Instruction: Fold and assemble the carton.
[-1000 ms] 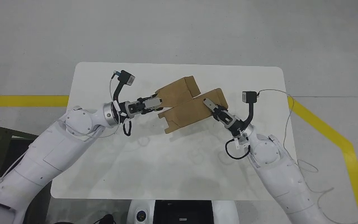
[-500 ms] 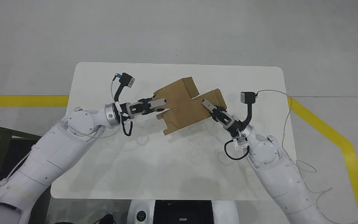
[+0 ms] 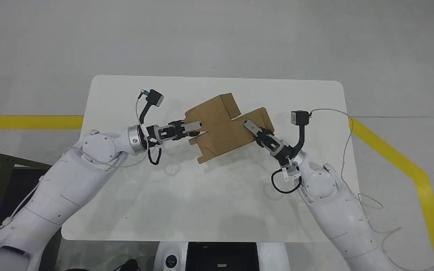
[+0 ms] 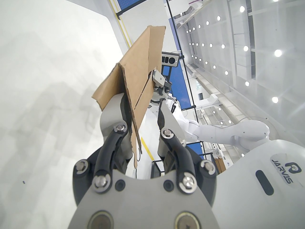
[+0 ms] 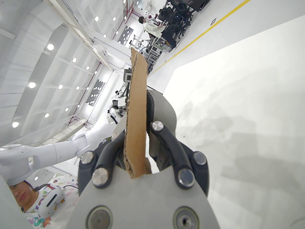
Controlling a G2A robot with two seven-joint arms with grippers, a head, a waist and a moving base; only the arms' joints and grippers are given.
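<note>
The brown cardboard carton (image 3: 227, 125) is partly unfolded and held above the middle of the white table (image 3: 122, 203). My left gripper (image 3: 194, 127) is at its left edge. In the left wrist view the fingers (image 4: 164, 117) stand apart, and a thin flap of the carton (image 4: 140, 72) runs between them, close to one finger. My right gripper (image 3: 251, 126) is at the carton's right side. In the right wrist view it (image 5: 143, 96) is shut on a cardboard flap (image 5: 137, 101) seen edge-on. The right gripper (image 4: 158, 82) also shows beyond the carton in the left wrist view.
The table's edges run all around the carton, with bare white surface in front of and behind it. A yellow floor line (image 3: 41, 122) passes on both sides of the table.
My left arm has moved a little to the right, and the carton's near corner has shifted slightly. The right arm has barely moved.
</note>
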